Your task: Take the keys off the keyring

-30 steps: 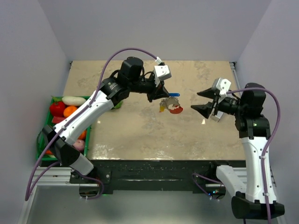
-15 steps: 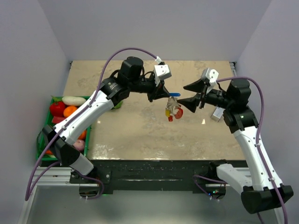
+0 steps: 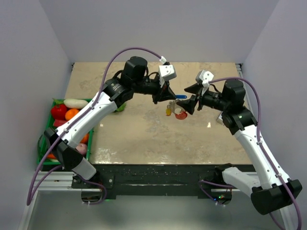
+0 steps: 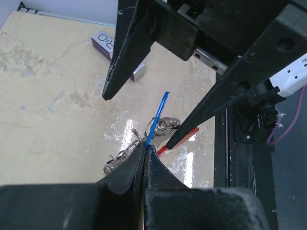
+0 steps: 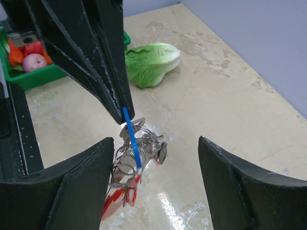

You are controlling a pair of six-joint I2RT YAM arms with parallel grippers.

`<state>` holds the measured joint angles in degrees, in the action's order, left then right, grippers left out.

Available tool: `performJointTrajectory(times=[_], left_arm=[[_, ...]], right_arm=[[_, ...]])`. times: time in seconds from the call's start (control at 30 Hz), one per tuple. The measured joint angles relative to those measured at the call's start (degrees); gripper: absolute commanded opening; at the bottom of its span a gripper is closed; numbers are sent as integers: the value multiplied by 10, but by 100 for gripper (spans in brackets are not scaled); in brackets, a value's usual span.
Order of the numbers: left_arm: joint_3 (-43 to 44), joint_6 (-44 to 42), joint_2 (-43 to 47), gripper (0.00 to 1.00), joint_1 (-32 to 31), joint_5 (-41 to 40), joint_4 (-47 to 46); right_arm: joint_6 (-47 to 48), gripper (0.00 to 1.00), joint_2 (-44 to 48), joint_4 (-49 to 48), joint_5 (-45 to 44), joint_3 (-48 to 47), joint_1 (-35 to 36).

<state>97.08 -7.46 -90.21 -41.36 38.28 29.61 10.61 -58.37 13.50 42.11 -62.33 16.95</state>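
Keys (image 5: 144,143) hang below my left gripper (image 4: 145,149), which pinches the blue key (image 5: 130,135). My right gripper (image 5: 154,143) gapes wide around them, so I should close on one key only.

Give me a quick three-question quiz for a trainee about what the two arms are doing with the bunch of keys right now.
1. True or false: the right arm's jaws are clamped shut on the keys.
2. What do the left arm's jaws pinch? A) the blue tag B) the red fob C) a white card
3. Name the leafy vegetable lying on the table.

Key: 1 false, they stand open on either side of the bunch; 2 A; 3 lettuce.
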Motion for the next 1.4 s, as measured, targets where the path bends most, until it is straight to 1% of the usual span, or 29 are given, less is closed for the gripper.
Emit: performJointTrajectory(times=[0.1,0.2,0.27,0.3,0.4,0.43,0.47,0.57,0.6,0.67,0.7,0.8,0.87,1.13,1.4], left_arm=[[3,0,0,0,0,7,0],[4,1,0,0,1,13,0],[7,4,0,0,1,19,0],[9,4,0,0,1,22,0],[12,4,0,0,1,26,-1],[12,4,0,0,1,27,-1],[12,4,0,0,1,29,-1],[12,4,0,0,2,33,-1],[12,4,0,0,3,35,-1],[12,4,0,0,5,36,-1],[12,4,0,0,5,36,-1],[12,3,0,0,9,42,-1],[12,3,0,0,10,48,-1],[12,-4,2,0,18,78,-1],[12,-11,10,0,21,118,0]], right_arm=[[9,73,-4,0,-13,6,3],[16,70,-4,-2,-22,14,3],[23,65,-3,-2,-24,19,3],[26,60,-3,-2,-24,21,3],[36,52,0,-2,-24,21,3],[38,47,1,-2,-23,21,3],[40,45,2,-2,-23,21,4],[44,34,4,-3,-20,21,4],[46,25,4,-3,-19,21,4],[47,17,4,-3,-13,21,4],[47,10,4,-3,-7,21,3],[43,2,4,-3,9,21,-3],[38,0,4,-4,25,21,-12],[14,0,4,-13,97,21,-44],[-42,0,4,-46,178,21,-71]])
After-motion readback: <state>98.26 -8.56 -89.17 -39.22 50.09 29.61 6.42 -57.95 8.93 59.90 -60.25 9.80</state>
